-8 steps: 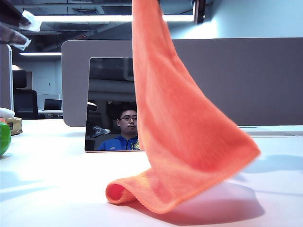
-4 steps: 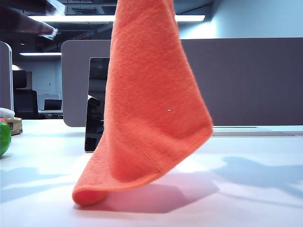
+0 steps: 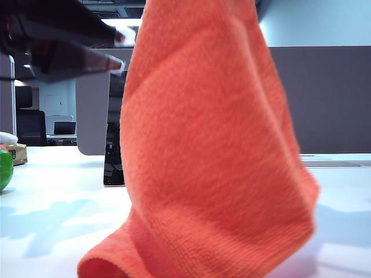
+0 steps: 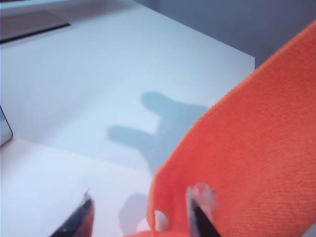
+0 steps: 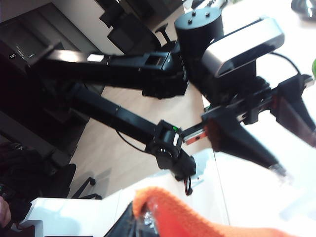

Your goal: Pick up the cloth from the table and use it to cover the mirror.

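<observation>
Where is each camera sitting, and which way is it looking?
Exterior view: low on the table, facing the mirror and hanging cloth; the left claw shows at top left.
Left wrist view: on the left arm, looking down at the table; its open left claw reaches for the cloth's edge.
Right wrist view: on the right arm, looking across at the left arm; the right claw pinches the cloth.
All three views share the cloth.

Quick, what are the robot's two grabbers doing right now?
Left gripper: open, holding nothing, right beside the orange cloth's edge.
Right gripper: shut on the orange cloth, holding it up.
</observation>
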`<state>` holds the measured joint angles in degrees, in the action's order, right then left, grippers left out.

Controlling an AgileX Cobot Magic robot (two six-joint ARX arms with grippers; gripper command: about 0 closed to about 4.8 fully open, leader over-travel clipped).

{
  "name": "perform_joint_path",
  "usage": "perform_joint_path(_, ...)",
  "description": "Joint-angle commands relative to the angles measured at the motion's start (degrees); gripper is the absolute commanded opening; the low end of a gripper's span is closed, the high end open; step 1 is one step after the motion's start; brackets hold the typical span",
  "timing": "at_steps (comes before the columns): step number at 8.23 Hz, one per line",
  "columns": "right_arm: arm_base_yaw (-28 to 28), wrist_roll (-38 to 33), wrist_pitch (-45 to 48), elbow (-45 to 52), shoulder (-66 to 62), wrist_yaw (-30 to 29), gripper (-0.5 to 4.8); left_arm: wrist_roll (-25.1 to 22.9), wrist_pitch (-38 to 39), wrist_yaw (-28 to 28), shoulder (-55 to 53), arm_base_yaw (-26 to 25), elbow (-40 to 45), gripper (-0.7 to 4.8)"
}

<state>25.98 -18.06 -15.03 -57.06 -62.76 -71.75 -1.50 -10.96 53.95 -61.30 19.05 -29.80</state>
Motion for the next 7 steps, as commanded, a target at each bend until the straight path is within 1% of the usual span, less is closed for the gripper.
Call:
perform_joint_path(1, -2.62, 5.99, -10.12, -0.2, 0.22, 1.11, -0.06, -0.07, -3.54, 2.86, -7.87, 0.13, -0.17, 2.5)
perform_joint_path(2, -6.08, 14.43, -22.32, -0.2, 0.2, 11.19, -0.06, 0.02, -7.93, 2.91, -11.19, 0.55, -0.17, 2.92)
perform_joint_path(3, -6.38, 15.65, -23.96, -0.2, 0.17, 12.7, -0.06, 0.04, -8.96, 2.86, -11.32, 0.55, -0.17, 2.92)
perform_joint_path(4, -7.04, 17.97, -30.86, -0.2, 0.17, 25.92, -0.06, 0.72, -13.84, 2.86, -11.32, 0.57, -0.26, 2.93)
perform_joint_path(5, -7.04, 19.06, -32.39, -0.2, 0.17, 30.18, -0.06, 1.25, -15.32, 2.86, -11.32, 0.55, -0.28, 2.93)
perform_joint_path(6, -7.02, 21.53, -34.27, -0.2, 0.22, 38.82, -0.06, 1.53, -16.13, 2.86, -12.79, 0.57, -0.28, 3.06)
perform_joint_path(7, -7.02, 24.33, -34.18, -0.22, 0.22, 38.86, -0.06, 3.89, -14.75, 3.98, -20.52, 2.38, -0.28, 3.11)
